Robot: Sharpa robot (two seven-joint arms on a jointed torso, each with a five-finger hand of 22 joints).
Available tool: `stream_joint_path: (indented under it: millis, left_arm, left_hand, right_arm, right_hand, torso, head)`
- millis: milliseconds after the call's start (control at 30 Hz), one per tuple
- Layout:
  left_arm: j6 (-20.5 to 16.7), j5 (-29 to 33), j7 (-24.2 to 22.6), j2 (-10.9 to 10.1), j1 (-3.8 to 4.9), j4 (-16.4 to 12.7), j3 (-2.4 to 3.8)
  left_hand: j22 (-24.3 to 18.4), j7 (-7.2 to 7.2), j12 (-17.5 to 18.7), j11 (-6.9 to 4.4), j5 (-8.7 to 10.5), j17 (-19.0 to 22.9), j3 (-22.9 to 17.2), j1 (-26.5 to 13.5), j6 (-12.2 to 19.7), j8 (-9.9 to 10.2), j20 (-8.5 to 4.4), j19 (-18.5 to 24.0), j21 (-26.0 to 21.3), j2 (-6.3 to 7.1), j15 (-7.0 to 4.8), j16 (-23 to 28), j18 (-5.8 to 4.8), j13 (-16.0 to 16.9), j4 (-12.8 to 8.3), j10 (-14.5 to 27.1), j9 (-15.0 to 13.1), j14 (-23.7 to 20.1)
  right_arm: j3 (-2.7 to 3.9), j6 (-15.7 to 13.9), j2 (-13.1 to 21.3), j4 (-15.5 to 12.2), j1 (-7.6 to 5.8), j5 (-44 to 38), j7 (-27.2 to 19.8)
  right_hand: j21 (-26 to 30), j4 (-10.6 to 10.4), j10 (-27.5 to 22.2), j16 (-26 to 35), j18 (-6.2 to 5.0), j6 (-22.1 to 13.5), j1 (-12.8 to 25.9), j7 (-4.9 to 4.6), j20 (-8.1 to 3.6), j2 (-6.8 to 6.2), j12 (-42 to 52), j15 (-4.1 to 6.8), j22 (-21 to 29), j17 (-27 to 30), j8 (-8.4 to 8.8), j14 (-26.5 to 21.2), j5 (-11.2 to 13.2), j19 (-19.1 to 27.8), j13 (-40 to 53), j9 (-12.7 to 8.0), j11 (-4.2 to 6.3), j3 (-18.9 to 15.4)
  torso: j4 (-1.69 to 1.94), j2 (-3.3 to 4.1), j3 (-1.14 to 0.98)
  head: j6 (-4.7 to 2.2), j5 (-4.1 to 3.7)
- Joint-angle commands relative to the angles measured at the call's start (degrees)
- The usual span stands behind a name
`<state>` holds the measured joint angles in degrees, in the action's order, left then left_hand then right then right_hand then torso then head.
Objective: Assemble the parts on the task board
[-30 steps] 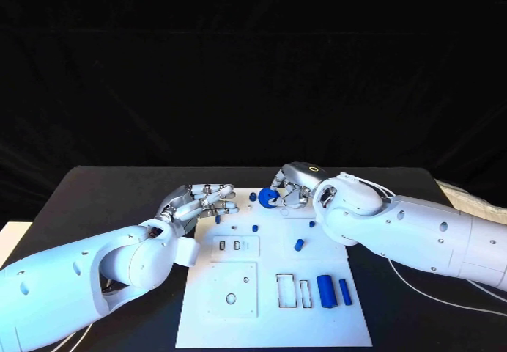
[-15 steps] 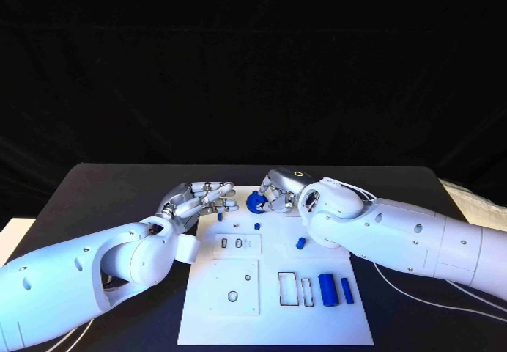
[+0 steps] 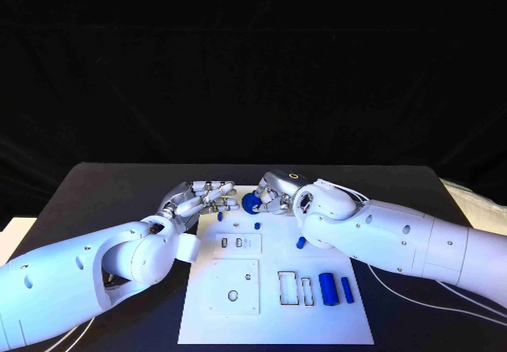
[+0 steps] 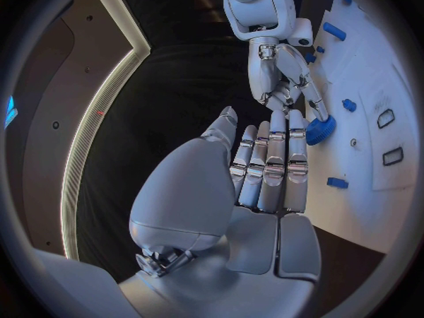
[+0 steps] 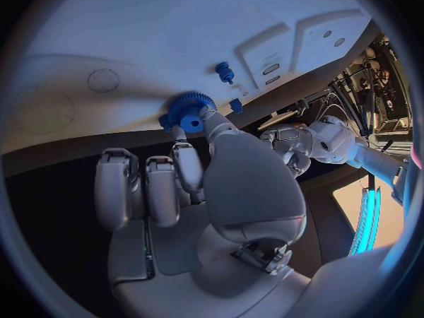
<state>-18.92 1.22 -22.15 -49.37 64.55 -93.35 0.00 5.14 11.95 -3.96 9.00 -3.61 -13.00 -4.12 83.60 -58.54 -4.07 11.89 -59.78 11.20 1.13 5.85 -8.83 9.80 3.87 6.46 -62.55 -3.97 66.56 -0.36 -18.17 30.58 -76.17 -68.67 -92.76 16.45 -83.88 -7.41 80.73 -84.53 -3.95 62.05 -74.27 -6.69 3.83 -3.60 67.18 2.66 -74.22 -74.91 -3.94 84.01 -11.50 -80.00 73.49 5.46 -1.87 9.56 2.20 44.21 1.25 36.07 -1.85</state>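
Gear (image 3: 251, 203), small, toothed, blue, sits pinched in the right hand (image 3: 277, 196) over the task board's (image 3: 272, 323) far edge; likely light, rigid plastic, best gripped by its rim. Left hand (image 3: 201, 198) hovers beside, holding nothing.

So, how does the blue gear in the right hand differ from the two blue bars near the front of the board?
The blue gear is round and toothed; the two blue bars are long and smooth. The gear is pinched by the right hand at the far end of the task board; the bars lie free, side by side, nearer the robot. Both are blue.
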Motion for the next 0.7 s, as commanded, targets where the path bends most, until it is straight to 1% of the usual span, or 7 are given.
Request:
stream_joint_path:
  millis: [33, 133, 233, 300, 467, 600, 700]
  left_arm:
    - [0.49, -0.15, -0.32, 0.12, 0.05, -0.21, 0.03]
    - [0.49, -0.15, -0.27, 0.14, 0.05, -0.22, 0.03]
    - [0.50, -0.15, -0.24, 0.15, 0.05, -0.19, 0.03]
    - [0.51, -0.15, -0.20, 0.14, 0.05, -0.13, 0.03]
    - [0.48, -0.15, -0.19, 0.11, 0.05, 0.09, 0.03]
    - [0.50, -0.15, -0.19, 0.07, 0.05, 0.19, 0.02]
    - [0.52, -0.15, -0.20, 0.05, 0.05, 0.24, 0.01]
  left_hand:
    - [-0.08, 0.12, 0.22, -0.01, 0.20, -0.05, 0.02, 0.30, 0.20, 0.30, 0.35, -0.03, -0.28, -0.39, 0.16, 0.31, 0.61, 0.02, -0.35, 0.42, 0.05, -0.05]
    - [-0.08, 0.12, 0.22, -0.01, 0.20, -0.05, 0.02, 0.30, 0.20, 0.30, 0.35, -0.03, -0.28, -0.39, 0.16, 0.31, 0.61, 0.02, -0.35, 0.42, 0.05, -0.05]
    - [-0.08, 0.12, 0.22, -0.01, 0.20, -0.05, 0.02, 0.30, 0.20, 0.30, 0.35, -0.03, -0.28, -0.39, 0.16, 0.31, 0.61, 0.02, -0.35, 0.42, 0.05, -0.05]
    - [-0.09, 0.12, 0.22, -0.01, 0.21, -0.09, 0.03, 0.34, 0.20, 0.30, 0.35, -0.05, -0.30, -0.41, 0.16, 0.35, 0.61, 0.02, -0.39, 0.43, 0.05, -0.04]
    - [-0.12, 0.12, 0.21, -0.02, 0.22, -0.15, 0.05, 0.40, 0.20, 0.30, 0.35, -0.09, -0.35, -0.44, 0.16, 0.41, 0.61, 0.02, -0.47, 0.43, 0.05, -0.03]
    - [-0.12, 0.12, 0.21, -0.02, 0.22, -0.15, 0.05, 0.40, 0.20, 0.30, 0.35, -0.09, -0.35, -0.44, 0.16, 0.41, 0.61, 0.02, -0.47, 0.43, 0.05, -0.03]
    - [-0.12, 0.12, 0.21, -0.02, 0.22, -0.15, 0.05, 0.40, 0.20, 0.30, 0.35, -0.09, -0.35, -0.44, 0.16, 0.41, 0.61, 0.02, -0.47, 0.43, 0.05, -0.03]
  right_arm:
    - [-0.24, -0.13, -0.44, 0.46, 0.30, -0.80, -0.29]
    - [-0.27, -0.65, -0.59, 0.64, 0.32, -0.61, -0.51]
    - [-0.29, -1.25, -0.54, 0.59, 0.32, -0.43, -0.75]
    - [-0.30, -1.72, -0.36, 0.40, 0.33, -0.25, -0.95]
    - [-0.30, -3.04, 0.65, -0.69, 0.38, 0.24, -1.33]
    - [-0.26, -4.50, 2.37, -2.41, 0.41, 0.72, -1.60]
    - [-0.15, -5.38, 4.14, -4.12, 0.39, 1.21, -1.76]
  right_hand:
    - [0.69, -0.50, -2.00, 0.53, 0.29, -2.34, 0.67, -0.67, 0.50, -0.96, -3.98, -0.83, 0.89, -3.46, 0.50, 3.67, 0.57, 0.72, -4.47, -0.95, -0.45, -0.44]
    - [1.01, -0.74, -3.46, 0.93, 0.15, -4.80, 1.24, -1.17, 0.91, -1.67, -6.99, -1.23, 1.52, -2.86, 0.52, 3.52, 0.68, 1.17, -6.68, -1.46, -0.90, -1.15]
    - [1.16, -1.20, -4.27, 1.22, 0.09, -6.25, 1.87, -1.50, 1.22, -2.22, -8.83, -1.52, 1.76, -2.46, 0.48, 3.43, 0.72, 1.33, -8.09, -1.62, -1.22, -2.09]
    - [1.22, -1.39, -4.41, 1.32, 0.07, -6.57, 2.06, -1.58, 1.32, -2.39, -9.20, -1.60, 1.85, -2.32, 0.45, 3.40, 0.69, 1.39, -8.38, -1.61, -1.30, -2.50]
    - [1.26, -1.76, -4.45, 1.41, 0.05, -6.83, 2.36, -1.64, 1.43, -2.52, -9.44, -1.68, 1.89, -2.23, 0.38, 3.38, 0.54, 1.41, -8.60, -1.58, -1.38, -3.08]
    - [1.24, -2.02, -4.24, 1.41, 0.06, -6.68, 2.27, -1.59, 1.48, -2.26, -9.21, -1.68, 1.82, -2.28, 0.23, 3.40, -0.27, 1.35, -8.47, -1.47, -1.34, -3.35]
    - [1.20, -2.14, -4.03, 1.37, 0.07, -6.49, 2.18, -1.53, 1.48, -2.14, -8.88, -1.65, 1.72, -2.37, 0.15, 3.44, -0.72, 1.27, -8.25, -1.40, -1.29, -3.48]
  torso:
    - [-0.05, 0.02, -0.06]
    - [-0.01, 0.01, -0.07]
    - [0.04, -0.03, -0.04]
    - [0.10, -0.03, -0.04]
    - [0.07, -0.02, -0.07]
    - [-0.02, -0.04, -0.03]
    - [-0.11, -0.08, -0.08]
  head:
    - [-0.06, -0.04]
    - [-0.04, -0.12]
    - [-0.01, -0.19]
    - [0.03, -0.24]
    - [0.06, -0.12]
    - [0.01, -0.11]
    - [0.01, -0.09]
